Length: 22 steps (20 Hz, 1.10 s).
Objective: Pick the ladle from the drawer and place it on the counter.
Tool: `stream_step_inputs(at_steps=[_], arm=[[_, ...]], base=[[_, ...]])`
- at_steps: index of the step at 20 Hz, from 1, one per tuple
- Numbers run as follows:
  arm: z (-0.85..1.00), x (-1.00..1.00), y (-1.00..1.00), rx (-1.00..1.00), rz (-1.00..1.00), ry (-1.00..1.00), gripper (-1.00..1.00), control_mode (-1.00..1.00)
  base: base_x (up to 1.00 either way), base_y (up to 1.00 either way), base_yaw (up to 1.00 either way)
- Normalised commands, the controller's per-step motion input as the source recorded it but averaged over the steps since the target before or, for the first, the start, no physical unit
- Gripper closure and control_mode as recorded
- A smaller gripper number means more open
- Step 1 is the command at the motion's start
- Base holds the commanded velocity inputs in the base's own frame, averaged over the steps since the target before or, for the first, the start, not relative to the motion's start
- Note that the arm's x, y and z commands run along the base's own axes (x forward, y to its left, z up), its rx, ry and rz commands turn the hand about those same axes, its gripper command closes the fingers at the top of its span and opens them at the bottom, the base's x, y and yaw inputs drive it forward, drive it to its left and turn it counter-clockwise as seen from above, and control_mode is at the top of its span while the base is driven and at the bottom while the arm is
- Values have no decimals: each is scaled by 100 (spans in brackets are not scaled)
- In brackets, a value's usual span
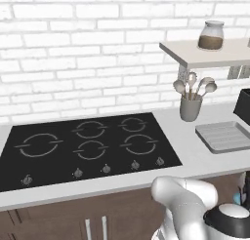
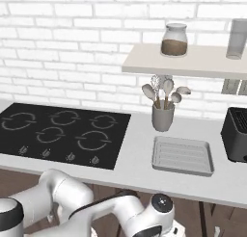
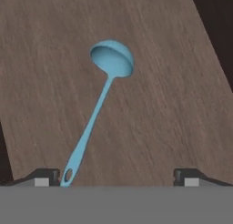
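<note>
Blue ladle (image 3: 98, 110) flat on wooden drawer floor (image 3: 159, 104), open tool (image 3: 116, 176) above.

One ladle (image 3: 101, 110), blue, in one wooden drawer (image 3: 159, 104). One table (image 2: 135, 159). One black cooktop (image 1: 83, 146): five burner rings, five knobs along its front. One grey tray (image 2: 182, 155). One utensil cup (image 2: 162, 116). One wall shelf (image 2: 193, 62); one jar (image 2: 174, 40) on it. One toaster (image 2: 236, 134).
</note>
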Motion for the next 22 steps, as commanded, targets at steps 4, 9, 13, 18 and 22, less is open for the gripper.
stream_step_inputs(at_steps=[4,9,13,18,22], arm=[[0,50,0,5,0,4,-100,-100],[0,42,0,4,0,11,-100,-100],[-4,30,0,3,0,10,-100,-100],[-9,45,-2,5,0,11,-100,-100],[-39,17,-6,12,0,10,-100,-100]], base=[[0,0,0],[0,0,0],[0,0,0],[0,0,0],[0,0,0]])
